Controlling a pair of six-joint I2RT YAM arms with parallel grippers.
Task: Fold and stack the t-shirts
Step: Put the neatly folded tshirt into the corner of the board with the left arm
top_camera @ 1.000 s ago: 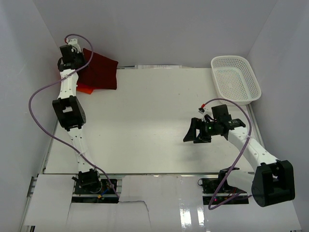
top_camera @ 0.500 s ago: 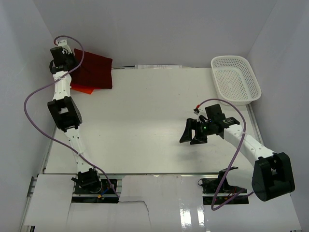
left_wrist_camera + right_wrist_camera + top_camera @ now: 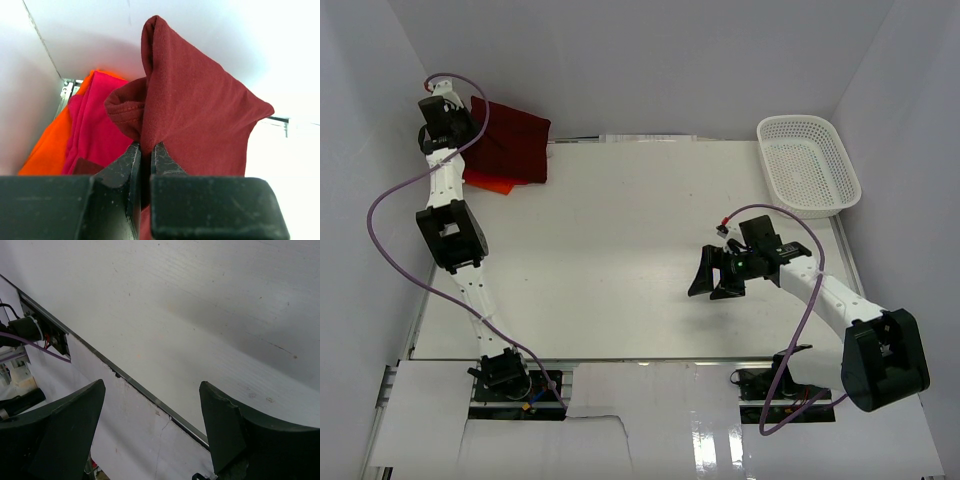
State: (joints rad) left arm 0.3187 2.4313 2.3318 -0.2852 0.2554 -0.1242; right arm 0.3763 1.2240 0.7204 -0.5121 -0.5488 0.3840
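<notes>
A folded dark maroon t-shirt hangs at the far left corner of the table, pinched at its folded edge by my left gripper, which is shut on it. In the left wrist view the maroon cloth rises from between the closed gripper. Under it lie a crimson-red t-shirt and an orange t-shirt; an orange edge shows in the top view. My right gripper is open and empty over the middle right of the table, also shown in its wrist view.
A white mesh basket stands at the far right corner. White walls close in the table at the back and sides. The table's near edge with a metal strip lies under the right gripper.
My left gripper has pulled the maroon t-shirt a little further left and back into the corner. My right gripper has shifted slightly left, still open.
</notes>
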